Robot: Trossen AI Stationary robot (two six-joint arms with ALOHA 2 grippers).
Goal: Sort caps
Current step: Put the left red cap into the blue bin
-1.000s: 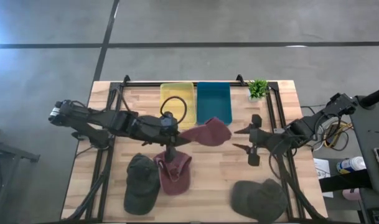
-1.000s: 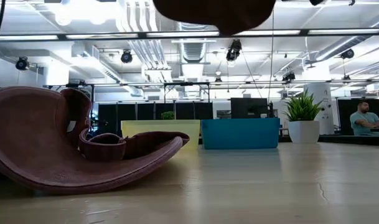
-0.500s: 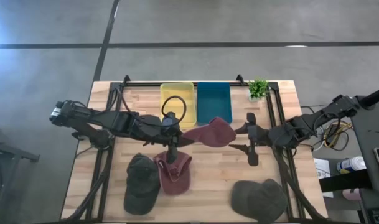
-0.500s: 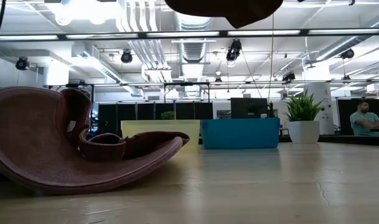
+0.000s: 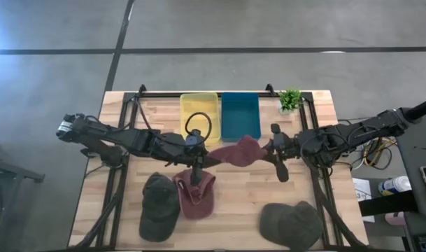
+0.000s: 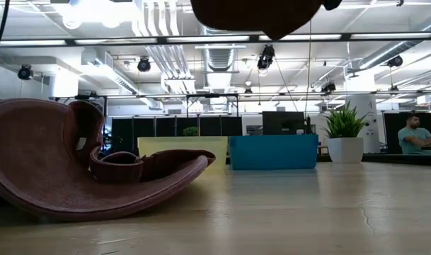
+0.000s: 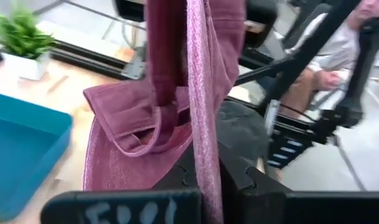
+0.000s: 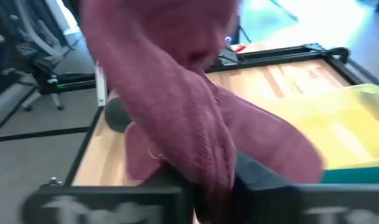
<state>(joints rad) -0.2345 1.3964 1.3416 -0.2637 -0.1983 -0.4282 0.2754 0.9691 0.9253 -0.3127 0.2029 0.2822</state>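
A maroon cap (image 5: 237,151) hangs above the table's middle, just in front of the bins, stretched between my two grippers. My left gripper (image 5: 204,158) is shut on its left end and my right gripper (image 5: 267,149) on its right end. In the low view only the cap's underside (image 6: 254,14) shows, at the top edge. A second maroon cap (image 5: 194,195) lies upturned on the table, with an olive cap (image 5: 158,206) to its left. Another olive cap (image 5: 291,224) lies near the front right. My left gripper pinches a fabric edge (image 7: 201,134) at the cap's left end between its two fingers, coming nearly level from the table's left. The cap is lifted clear, its back strap (image 7: 153,127) looping beyond the fingers. My right gripper pinches the cap's right end (image 8: 208,158) between its fingers, coming nearly level from the table's right. The cloth bunches up where it enters the fingers.
A yellow bin (image 5: 199,112) and a teal bin (image 5: 240,114) stand side by side at the table's far edge. A small potted plant (image 5: 289,99) stands to their right. A person (image 6: 415,136) sits in the room beyond the table.
My right gripper has swung toward the table's left, reached the held maroon cap and taken hold of its right end. The cap stays lifted between both grippers. The caps on the table have not moved.
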